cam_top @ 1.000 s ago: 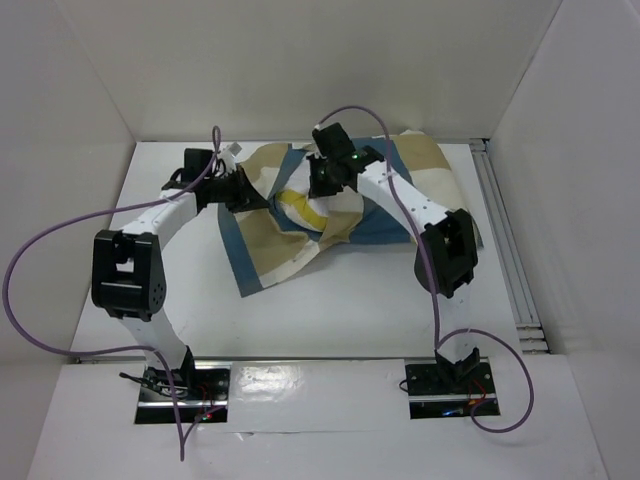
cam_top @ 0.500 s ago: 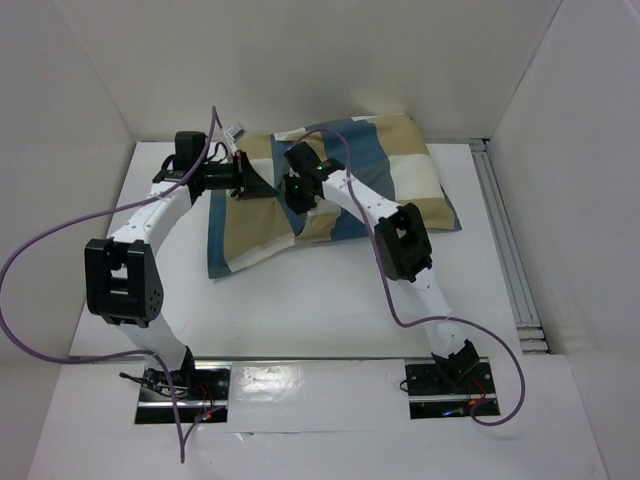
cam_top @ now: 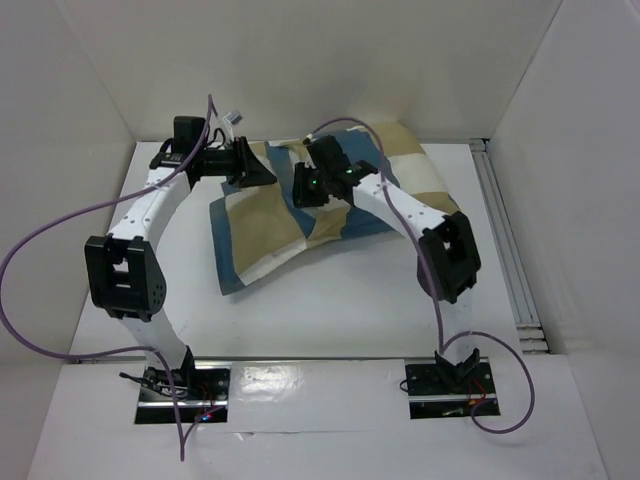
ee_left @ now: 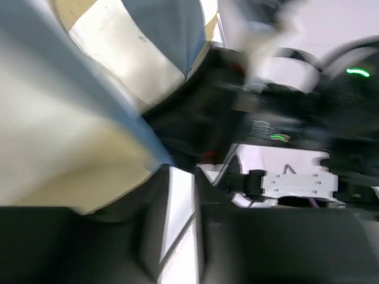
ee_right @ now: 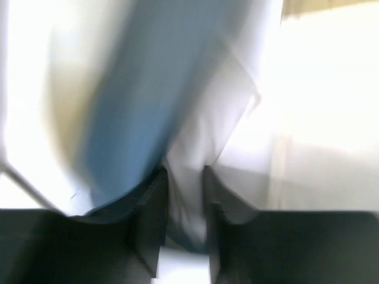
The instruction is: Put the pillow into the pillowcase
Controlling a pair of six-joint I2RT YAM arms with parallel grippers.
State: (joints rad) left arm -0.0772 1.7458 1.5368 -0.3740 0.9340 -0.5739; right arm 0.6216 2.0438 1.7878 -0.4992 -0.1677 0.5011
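Observation:
The pillowcase (cam_top: pixel 270 225), in blue, tan and cream checks, lies slanted across the far middle of the table. Its right half bulges. The pillow is hidden; no white quilting or yellow piping shows. My left gripper (cam_top: pixel 266 174) is at the case's far left corner. In the left wrist view this gripper (ee_left: pixel 180 201) is open, with bare table showing in the gap and the pillowcase (ee_left: pixel 89 118) just left of it. My right gripper (cam_top: pixel 299 188) sits on the case close by. Its jaws (ee_right: pixel 183 189) stand apart, with a loose fold of the pillowcase (ee_right: pixel 136 89) lying between them.
White walls close in the table on the left, back and right. A metal rail (cam_top: pixel 505 240) runs along the right edge. Purple cables (cam_top: pixel 40 260) loop off both arms. The right arm (ee_left: pixel 296 183) fills the right side of the left wrist view, very close.
A second ago white and yellow pillow showed in the case's mouth; now cloth covers it. Both grippers, shut on the case's edge before, have parted their jaws. The right elbow swung right.

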